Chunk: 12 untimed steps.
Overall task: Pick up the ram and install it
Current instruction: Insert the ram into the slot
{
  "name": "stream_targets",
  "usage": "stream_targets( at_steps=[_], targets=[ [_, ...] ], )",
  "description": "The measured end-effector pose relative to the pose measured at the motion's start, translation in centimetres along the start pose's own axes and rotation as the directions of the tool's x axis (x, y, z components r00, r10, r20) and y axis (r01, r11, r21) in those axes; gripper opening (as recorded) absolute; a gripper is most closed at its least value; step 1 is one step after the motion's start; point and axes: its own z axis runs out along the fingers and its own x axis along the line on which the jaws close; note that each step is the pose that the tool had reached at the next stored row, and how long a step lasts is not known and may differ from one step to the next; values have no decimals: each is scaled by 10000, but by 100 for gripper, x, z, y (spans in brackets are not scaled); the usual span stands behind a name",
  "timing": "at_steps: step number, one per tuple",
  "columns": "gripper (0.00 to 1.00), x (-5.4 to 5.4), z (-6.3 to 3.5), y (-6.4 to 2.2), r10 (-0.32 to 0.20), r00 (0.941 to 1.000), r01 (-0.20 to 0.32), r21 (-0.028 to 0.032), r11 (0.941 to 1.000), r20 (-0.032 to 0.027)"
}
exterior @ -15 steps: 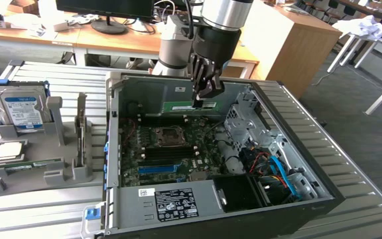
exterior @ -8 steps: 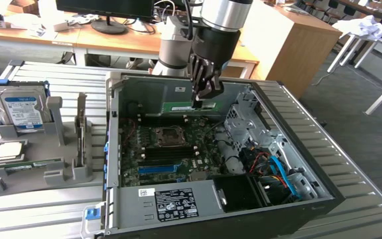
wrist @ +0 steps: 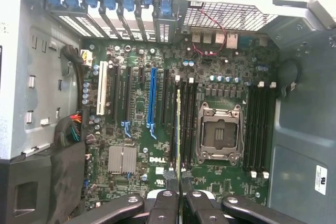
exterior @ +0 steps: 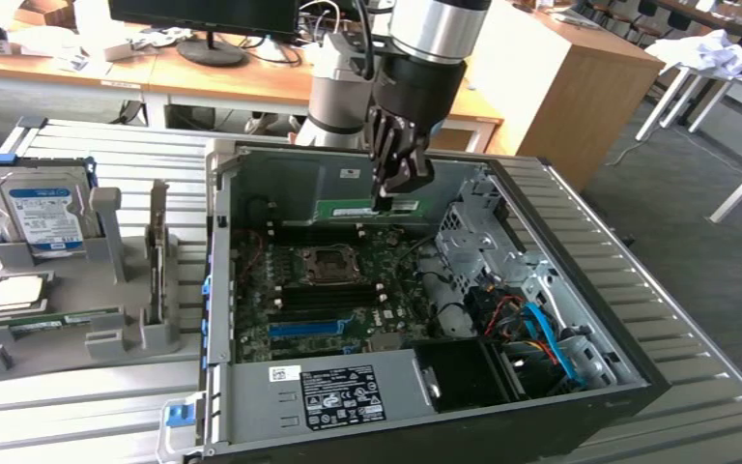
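One arm leans over the open computer case (exterior: 223, 290) on the slatted table (exterior: 699, 425), and its gripper (exterior: 394, 186) is pinched tight on the ram (exterior: 352, 207), with the fingers (wrist: 169, 205) pressed against the flat faces of the stick. From where I stand, the ram shows as a thin green strip lying level under the gripper, up near the case's far wall. As far as I can judge it is clear of the motherboard (exterior: 297, 324) below, though how high it hangs I cannot say. In the wrist view the ram (wrist: 179, 129) is edge-on, a pale sliver running lengthwise along the black memory slots (wrist: 173, 124) just beside the empty processor socket (wrist: 219, 132). Holding it by the faces looks deliberate to me, since that leaves the contact edge free and turned toward the board, with the long axis parallel to the slots. The case lies on its side with the panel off, which I take to be why the arm can reach in from above. On the exterior view's left, a grey holder (exterior: 139, 338) keeps the hard drive (exterior: 42, 213) upright and the silver processor chip (exterior: 16, 290) flat, both well apart from the case.
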Motion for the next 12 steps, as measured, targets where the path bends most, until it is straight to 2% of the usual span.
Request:
stream_targets(
  at_steps=[12],
  targets=[
    [13, 0, 26, 0, 0, 10000, 0, 0, 10000, 0]
  ],
)
